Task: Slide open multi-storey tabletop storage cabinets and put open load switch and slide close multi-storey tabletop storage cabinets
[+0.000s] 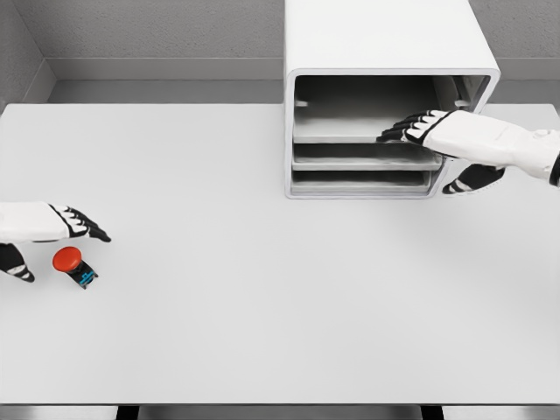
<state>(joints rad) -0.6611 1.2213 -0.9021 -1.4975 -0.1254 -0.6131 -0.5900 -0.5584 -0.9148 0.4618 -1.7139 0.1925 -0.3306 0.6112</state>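
A white multi-storey cabinet [385, 52] stands at the back of the table, right of the middle, its front showing three shelf-like drawers. My right hand [411, 128] reaches in from the right, fingers extended over the front edge of the top drawer [350, 136], thumb [459, 185] down beside the cabinet's right wall. The load switch [73, 265], with a red round cap and a dark body with blue markings, lies on the table at the far left. My left hand [83, 226] hovers just above it, fingers spread, thumb [19, 272] below left, holding nothing.
The white table [262, 306] spans the view, with its front edge near the bottom. A grey wall runs behind the cabinet.
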